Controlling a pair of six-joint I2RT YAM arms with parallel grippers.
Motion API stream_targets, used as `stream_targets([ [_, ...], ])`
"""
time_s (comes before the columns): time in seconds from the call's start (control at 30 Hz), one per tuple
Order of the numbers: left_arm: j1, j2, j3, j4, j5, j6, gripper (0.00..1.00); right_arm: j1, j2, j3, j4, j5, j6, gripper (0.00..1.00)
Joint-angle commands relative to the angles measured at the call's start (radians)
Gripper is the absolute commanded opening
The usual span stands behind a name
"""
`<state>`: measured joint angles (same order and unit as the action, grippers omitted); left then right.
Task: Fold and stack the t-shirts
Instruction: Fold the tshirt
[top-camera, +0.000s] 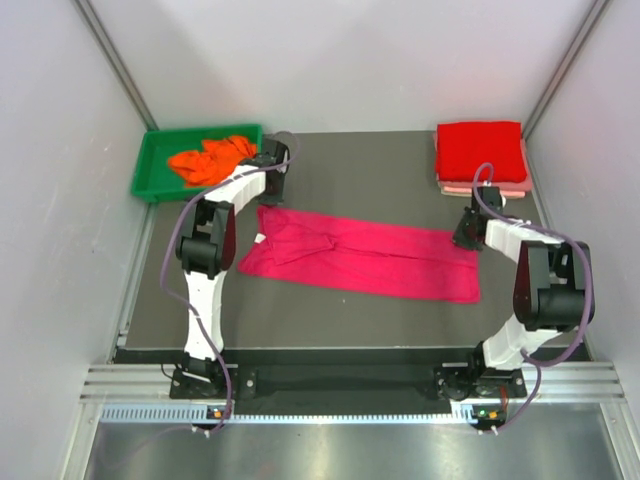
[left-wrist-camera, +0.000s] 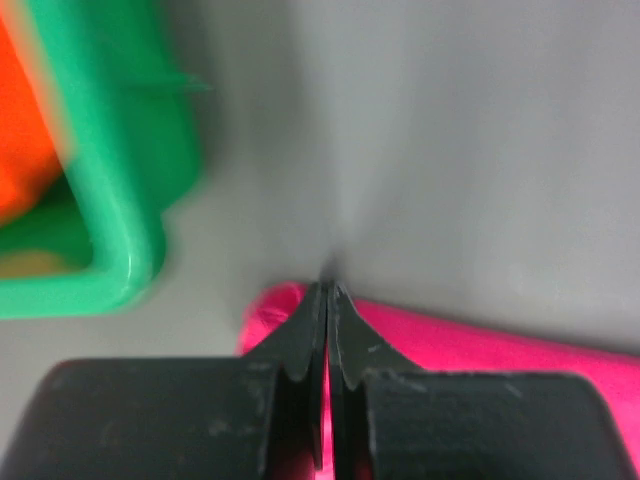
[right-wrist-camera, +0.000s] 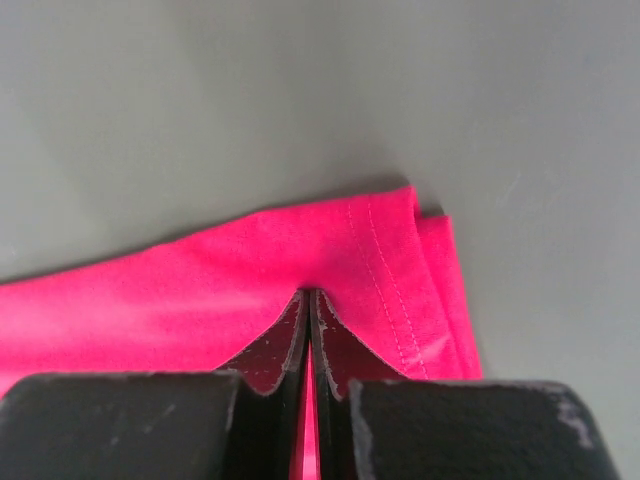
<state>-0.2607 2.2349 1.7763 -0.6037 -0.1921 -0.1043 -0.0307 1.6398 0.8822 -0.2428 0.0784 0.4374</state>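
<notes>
Top external view first: the magenta shirt (top-camera: 370, 260) lies stretched across the middle of the table (top-camera: 380, 170), folded into a long band, one end towards each arm. Left gripper (top-camera: 272, 162) is up at the shirt's far left corner, right beside the green tray (top-camera: 150, 165). Right gripper (top-camera: 466, 230) sits at the shirt's far right corner.

Over to the left wrist: the gripper (left-wrist-camera: 328, 290) is clenched, fingers pressed flat together, tips at the very edge of the magenta cloth (left-wrist-camera: 480, 345). A sliver of pink shows between the fingers lower down, but I can't tell whether any cloth is pinched. The tray's corner (left-wrist-camera: 120, 200) is just off to the left, with orange inside it.

Right wrist now: same story. The gripper (right-wrist-camera: 308, 298) is shut tight, tips down on the shirt (right-wrist-camera: 200, 290) near its stitched hem and corner. Pink shows in the slit here too, and again I can't call a real pinch.

Back on top: the orange shirt (top-camera: 210, 160) is crumpled in the tray at far left. At far right, the red shirt (top-camera: 480, 150) is folded square on top of the pale pink shirt (top-camera: 485, 187), well clear of the magenta one.
</notes>
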Motion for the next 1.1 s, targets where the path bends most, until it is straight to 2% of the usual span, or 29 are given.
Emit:
stream_targets([
  [0.0,0.001,0.037,0.028,-0.041,-0.168,0.015,0.0,-0.044,0.069,-0.012,-0.029,0.041,-0.032,0.0],
  [0.3,0.001,0.066,0.058,-0.044,-0.211,0.011,0.0,-0.107,0.066,-0.034,-0.026,0.009,-0.038,0.0],
  [0.47,-0.002,0.043,0.112,-0.073,-0.179,0.012,0.0,-0.107,0.06,-0.037,-0.021,0.011,-0.04,0.0],
  [0.6,-0.028,-0.027,0.143,-0.099,-0.121,0.012,0.0,-0.107,0.055,-0.029,-0.026,0.02,-0.039,0.0],
  [0.83,-0.048,-0.155,0.156,-0.142,-0.115,-0.003,0.04,-0.109,0.037,-0.028,-0.033,0.018,-0.046,0.0],
  [0.9,-0.048,-0.195,0.129,-0.151,-0.087,-0.032,0.08,-0.11,0.02,-0.023,-0.033,-0.003,-0.048,0.0],
  [1.0,-0.045,-0.265,0.005,-0.11,-0.003,-0.057,0.14,-0.109,-0.018,-0.008,-0.039,-0.041,-0.054,0.0],
  [1.07,-0.031,-0.287,-0.067,-0.093,0.04,-0.081,0.16,-0.109,-0.044,0.007,-0.055,-0.074,-0.057,0.04],
])
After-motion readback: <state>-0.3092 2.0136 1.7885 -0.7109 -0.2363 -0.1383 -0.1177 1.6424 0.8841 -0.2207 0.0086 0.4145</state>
